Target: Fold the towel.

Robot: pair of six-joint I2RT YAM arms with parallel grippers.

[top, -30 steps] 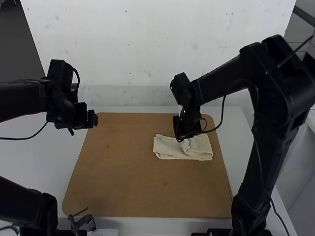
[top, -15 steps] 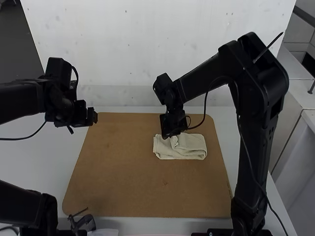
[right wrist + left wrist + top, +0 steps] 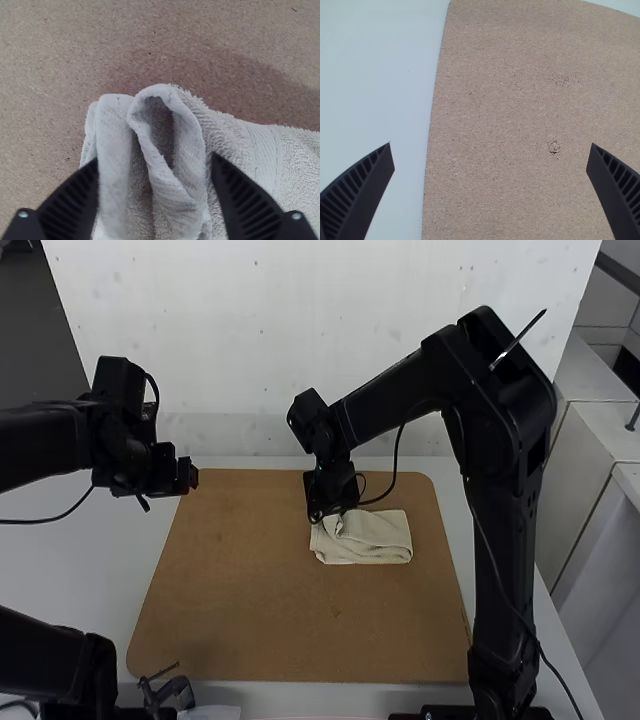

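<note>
The off-white towel [image 3: 375, 538] lies as a folded, layered strip on the brown board's right half, with a raised bunched part at its left end. Over that end is the right gripper [image 3: 322, 514]. In the right wrist view, the right gripper [image 3: 156, 162] is open around a thick upright loop of the towel [image 3: 175, 200], its two fingers parted on either side. The left gripper [image 3: 190, 478] hangs above the board's far left edge, away from the cloth. Seen from its wrist, the left gripper [image 3: 491, 150] has widely parted fingers with nothing between them.
The brown board [image 3: 250, 610] lies on a pale table [image 3: 60, 570], with a white wall [image 3: 300, 340] behind it. A small dark clamp-like item [image 3: 168, 692] sits by the near left edge. The right arm's cable hangs beside its gripper.
The right gripper has moved left, carrying the raised cloth. The towel's right edge has shifted left, while its left edge has stayed nearly in place. The left arm has kept still.
</note>
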